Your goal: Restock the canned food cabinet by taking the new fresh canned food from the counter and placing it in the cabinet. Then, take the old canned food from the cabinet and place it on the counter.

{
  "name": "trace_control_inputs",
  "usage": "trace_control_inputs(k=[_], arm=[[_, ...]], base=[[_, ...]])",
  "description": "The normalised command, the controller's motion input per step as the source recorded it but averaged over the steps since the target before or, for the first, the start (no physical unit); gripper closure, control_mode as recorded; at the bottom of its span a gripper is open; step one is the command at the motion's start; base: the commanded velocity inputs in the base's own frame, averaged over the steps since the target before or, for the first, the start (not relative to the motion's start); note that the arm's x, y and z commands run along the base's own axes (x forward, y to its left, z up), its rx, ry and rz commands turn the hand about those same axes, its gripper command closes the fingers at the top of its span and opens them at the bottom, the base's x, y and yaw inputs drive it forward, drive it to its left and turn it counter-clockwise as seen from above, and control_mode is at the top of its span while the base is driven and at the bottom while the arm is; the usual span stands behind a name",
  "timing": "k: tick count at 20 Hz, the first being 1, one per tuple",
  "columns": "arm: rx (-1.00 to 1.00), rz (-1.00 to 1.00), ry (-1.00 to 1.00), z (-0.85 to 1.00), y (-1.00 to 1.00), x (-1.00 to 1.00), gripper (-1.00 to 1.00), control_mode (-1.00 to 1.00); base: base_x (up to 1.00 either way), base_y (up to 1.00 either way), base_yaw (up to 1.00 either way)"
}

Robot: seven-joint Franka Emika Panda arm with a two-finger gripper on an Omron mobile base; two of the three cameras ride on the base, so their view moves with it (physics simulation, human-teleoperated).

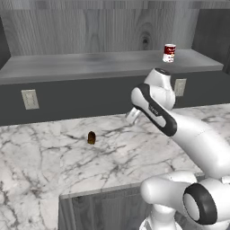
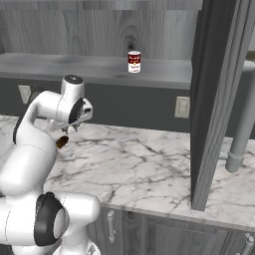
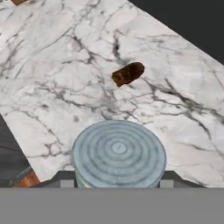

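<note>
The new fresh canned food [image 1: 169, 53] [image 2: 134, 62], red over white, stands upright on the cabinet's grey shelf board [image 1: 90, 63] toward its right. My gripper [image 3: 118, 183] is shut on the old canned food [image 3: 118, 153]. In the hand view I look down on its blue-grey ringed lid, and the finger tips [image 3: 65, 180] hug its sides. The can hangs over the white marble counter [image 3: 52, 65] [image 1: 45, 148], in front of the cabinet's charcoal front. In the base views the hand [image 1: 133, 115] [image 2: 79, 113] points down at the counter and the arm covers the can.
A tiny dark brown object [image 1: 91, 138] [image 2: 62, 143] [image 3: 127, 73] lies on the marble just beyond the held can. Wall outlets [image 1: 30, 99] [image 2: 182, 107] sit on the charcoal front. A tall dark panel [image 2: 214, 99] and a grey pipe [image 2: 239, 139] stand at the right.
</note>
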Motion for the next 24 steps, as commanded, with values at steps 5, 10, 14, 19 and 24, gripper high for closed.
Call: trace_control_inputs(k=[5, 10, 14, 19, 24], arm=[[0.32, 0.08, -0.04, -1.0, -0.09, -0.02, 1.0, -1.0], [0.18, 0.05, -0.13, -0.5, 0.0, 0.0, 1.0, -1.0], [0.1, 0.05, -0.09, -0.51, 0.0, 0.0, 1.0, -1.0], [0.08, 0.02, -0.07, -0.52, 0.0, 0.0, 1.0, -1.0], [0.07, 0.01, -0.05, -0.4, 0.03, 0.18, 1.0, -1.0]], base=[[0.0, 0.0, 0.0], [0.0, 0.0, 0.0], [0.0, 0.0, 0.0], [0.0, 0.0, 0.0], [0.0, 0.0, 0.0]])
